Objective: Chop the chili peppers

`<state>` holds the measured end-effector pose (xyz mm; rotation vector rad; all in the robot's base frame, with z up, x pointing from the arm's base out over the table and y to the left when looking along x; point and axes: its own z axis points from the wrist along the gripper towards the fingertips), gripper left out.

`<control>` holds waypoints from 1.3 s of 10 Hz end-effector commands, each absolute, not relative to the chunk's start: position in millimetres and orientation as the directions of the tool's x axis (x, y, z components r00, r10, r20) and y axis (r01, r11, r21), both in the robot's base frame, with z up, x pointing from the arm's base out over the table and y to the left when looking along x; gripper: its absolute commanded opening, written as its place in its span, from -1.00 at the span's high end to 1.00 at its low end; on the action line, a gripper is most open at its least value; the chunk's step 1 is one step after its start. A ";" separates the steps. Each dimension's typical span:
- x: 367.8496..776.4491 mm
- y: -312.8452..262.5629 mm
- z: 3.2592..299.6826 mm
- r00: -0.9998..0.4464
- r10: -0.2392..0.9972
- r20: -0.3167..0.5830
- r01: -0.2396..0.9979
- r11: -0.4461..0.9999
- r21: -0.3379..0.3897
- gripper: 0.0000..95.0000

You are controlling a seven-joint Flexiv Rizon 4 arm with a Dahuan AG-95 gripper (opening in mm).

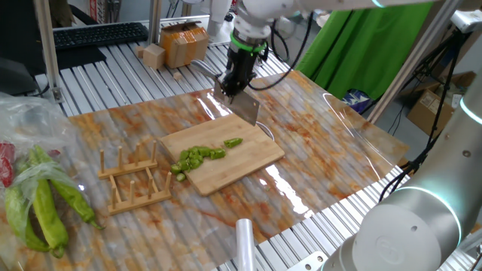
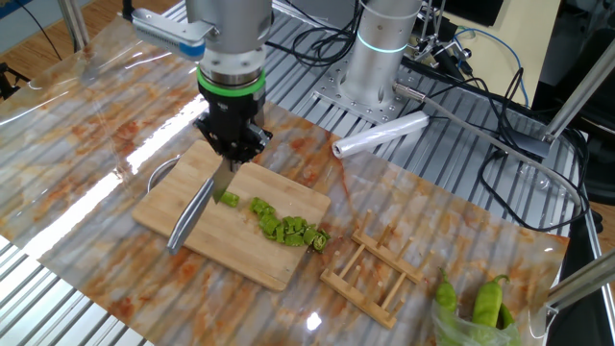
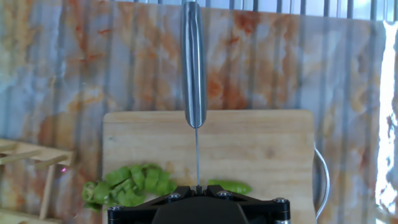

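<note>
Chili (image 2: 231, 199): one short uncut stub on the board (image 2: 163, 211), lying just beside the knife edge. Cut pieces (image 2: 288, 229) sit in a loose heap at about 4 o'clock from the stub in the other fixed view, reaching toward the board's corner. In the hand view the stub is at 3 o'clock of the blade line and the heap at 9 o'clock.

Handling, judged: light, thin-walled, waxy skin; the stub could roll or skid under a dull press, and chunks scatter easily. Nothing pins it, so a straight downward cut through the stub's middle looks safest.

Knife (image 2: 197, 213): blade on edge, hanging edge-down above the board, below the gripper (image 2: 231, 152). Fingers closed tight on the knife's spine end; gripper points down.

Outward: wooden rack (image 2: 370, 274) off the board's corner; whole long peppers (image 1: 45, 207) in a bag, well apart.
</note>
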<state>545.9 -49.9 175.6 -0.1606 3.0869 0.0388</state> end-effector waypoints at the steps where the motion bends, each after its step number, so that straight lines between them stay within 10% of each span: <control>1: 545.4 -52.2 162.5 -0.991 -0.110 -0.076 -0.113 0.993 0.025 1.00; 13: 527.7 -78.3 93.4 -0.974 -0.136 -0.182 -0.145 0.989 0.036 1.00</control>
